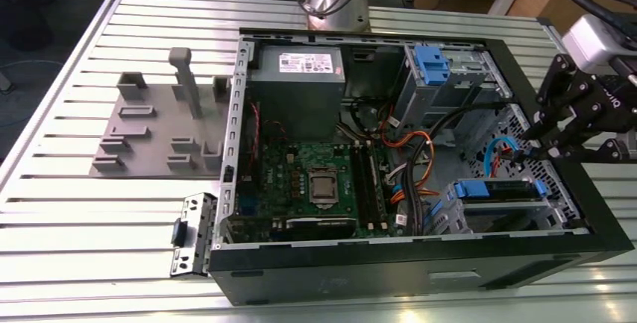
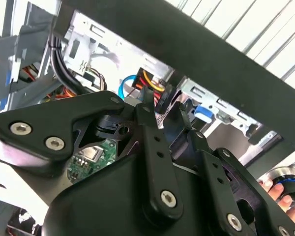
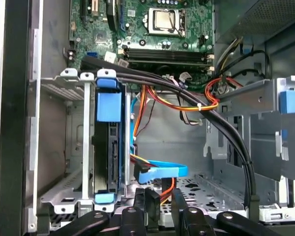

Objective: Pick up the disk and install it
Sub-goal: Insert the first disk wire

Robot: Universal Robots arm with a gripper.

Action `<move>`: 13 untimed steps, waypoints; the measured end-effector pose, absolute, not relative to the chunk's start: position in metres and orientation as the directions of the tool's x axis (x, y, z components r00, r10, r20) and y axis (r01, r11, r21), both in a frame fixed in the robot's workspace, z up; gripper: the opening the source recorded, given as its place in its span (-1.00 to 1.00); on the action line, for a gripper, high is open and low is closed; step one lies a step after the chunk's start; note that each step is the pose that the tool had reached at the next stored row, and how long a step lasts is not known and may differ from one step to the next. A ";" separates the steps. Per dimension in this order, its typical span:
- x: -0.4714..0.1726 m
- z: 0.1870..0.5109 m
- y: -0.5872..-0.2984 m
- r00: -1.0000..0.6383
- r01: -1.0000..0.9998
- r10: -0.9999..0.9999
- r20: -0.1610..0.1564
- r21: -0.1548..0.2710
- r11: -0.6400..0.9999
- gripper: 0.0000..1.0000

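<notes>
black pincer (image 3: 160,199) fingers stand slightly parted, gripping nothing, just beside the disk (image 3: 108,147) seated upright in its bay

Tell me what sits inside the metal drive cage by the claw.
The disk stands in the drive cage, held by its blue bracket, with only its edge showing. Its label face and the rear connectors are hidden by the cage walls.
</notes>
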State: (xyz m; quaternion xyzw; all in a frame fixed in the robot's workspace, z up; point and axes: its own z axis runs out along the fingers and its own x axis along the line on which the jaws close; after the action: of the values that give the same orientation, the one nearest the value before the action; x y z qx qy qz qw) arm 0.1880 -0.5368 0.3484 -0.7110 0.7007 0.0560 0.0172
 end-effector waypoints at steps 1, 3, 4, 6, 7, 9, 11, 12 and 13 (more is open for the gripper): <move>0.189 0.348 -0.536 0.012 -0.998 -0.995 -0.101 0.054 -0.017 -0.29; 0.192 0.347 -0.536 0.012 -0.998 -0.996 -0.094 0.055 -0.017 -0.29; 0.194 0.347 -0.536 0.012 -0.998 -0.996 -0.089 0.055 -0.017 -0.29; 0.194 0.347 -0.536 0.012 -0.998 -0.996 -0.084 0.055 -0.016 -0.29; 0.194 0.347 -0.536 0.012 -0.998 -0.996 -0.084 0.055 -0.016 -0.29; 0.195 0.347 -0.536 0.011 -0.998 -0.996 -0.084 0.055 -0.016 -0.29; 0.195 0.347 -0.536 0.012 -0.998 -0.996 -0.084 0.055 -0.016 -0.29; 0.195 0.347 -0.536 0.012 -0.998 -0.996 -0.084 0.055 -0.016 -0.29; 0.195 0.347 -0.536 0.012 -0.998 -0.996 -0.084 0.055 -0.016 -0.29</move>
State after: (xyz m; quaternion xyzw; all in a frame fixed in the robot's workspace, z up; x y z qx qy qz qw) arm 0.1946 -0.5360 0.3469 -0.7111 0.7013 0.0495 0.0101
